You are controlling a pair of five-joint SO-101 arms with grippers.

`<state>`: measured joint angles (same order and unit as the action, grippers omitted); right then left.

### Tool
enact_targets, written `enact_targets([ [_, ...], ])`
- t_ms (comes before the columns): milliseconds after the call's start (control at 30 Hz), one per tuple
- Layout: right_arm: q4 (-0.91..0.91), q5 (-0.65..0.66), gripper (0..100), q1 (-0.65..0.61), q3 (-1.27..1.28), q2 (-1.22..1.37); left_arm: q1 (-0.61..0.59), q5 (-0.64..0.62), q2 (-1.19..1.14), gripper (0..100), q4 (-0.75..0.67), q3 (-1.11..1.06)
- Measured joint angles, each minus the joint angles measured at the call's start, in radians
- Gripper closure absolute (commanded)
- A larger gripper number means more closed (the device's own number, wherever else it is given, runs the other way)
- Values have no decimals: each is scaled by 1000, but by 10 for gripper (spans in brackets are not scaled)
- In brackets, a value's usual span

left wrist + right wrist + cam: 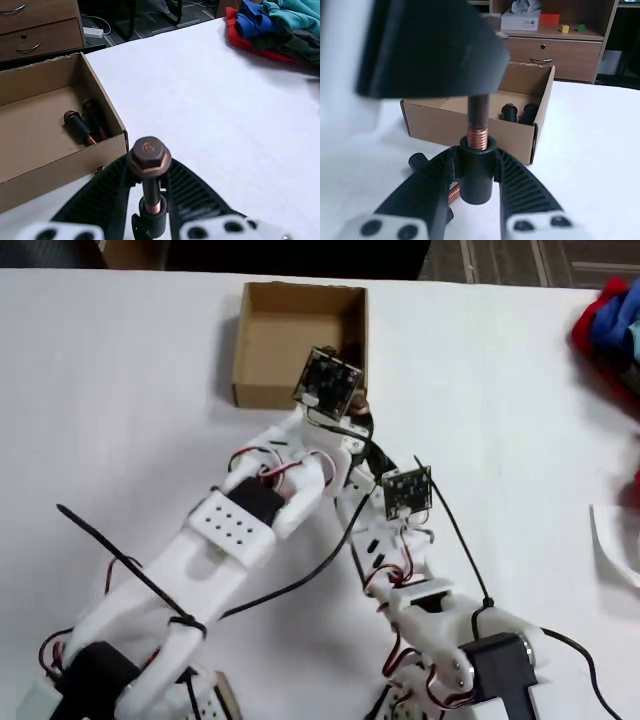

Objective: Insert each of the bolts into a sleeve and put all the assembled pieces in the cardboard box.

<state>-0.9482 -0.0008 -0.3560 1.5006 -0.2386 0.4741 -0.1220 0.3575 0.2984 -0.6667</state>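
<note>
The left arm's fingers [107,192] pinch the copper-coloured hex-head bolt [148,157] upright. Directly beneath, the right arm's fingers [517,187] clamp the black cylindrical sleeve [476,172], threads partly entered, just beside the brown cardboard box [262,395].

White surface [120,390] in a room with wood furniture and a dark floor.
In the high view, grey floor [500,260] runs past the far edge at 1 o'clock. A pile of red, blue and teal cloth [610,320] lies on the surface at 2 o'clock. Beyond the surface stands a wood cabinet [555,52] with a metal-handled drawer. The open shelf above it holds a tissue box [520,20] and small red, yellow and green blocks [564,28]. A white power strip [92,31] lies on the floor beside wood drawers [35,30].
</note>
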Motion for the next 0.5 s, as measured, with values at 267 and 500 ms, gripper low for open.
enact_targets([
  [267, 0, 0, 979, 0, 0, 0, 8, 2, 0, 974, 0, -3],
  [500, 0, 2, 979, 0, 2, 0, 8, 3, 0, 973, 101, -3],
])
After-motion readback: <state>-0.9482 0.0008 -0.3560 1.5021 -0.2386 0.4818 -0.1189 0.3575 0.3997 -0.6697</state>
